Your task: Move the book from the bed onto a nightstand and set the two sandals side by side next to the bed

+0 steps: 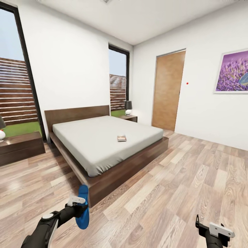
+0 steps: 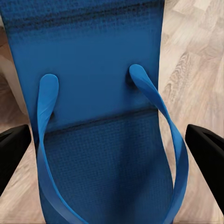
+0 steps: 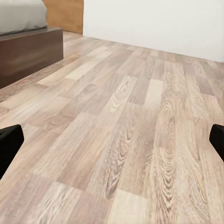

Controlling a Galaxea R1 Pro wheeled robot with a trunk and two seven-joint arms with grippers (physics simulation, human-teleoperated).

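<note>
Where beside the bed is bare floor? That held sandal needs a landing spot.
Bare planks run along the bed's foot side, out to the door wall. The left gripper holds the sandal by the bed's near corner. The gap toward the nightstand is narrower.

Blue sandal, straps visible, sits between the left gripper fingers, above the wood-plank floor.
</note>
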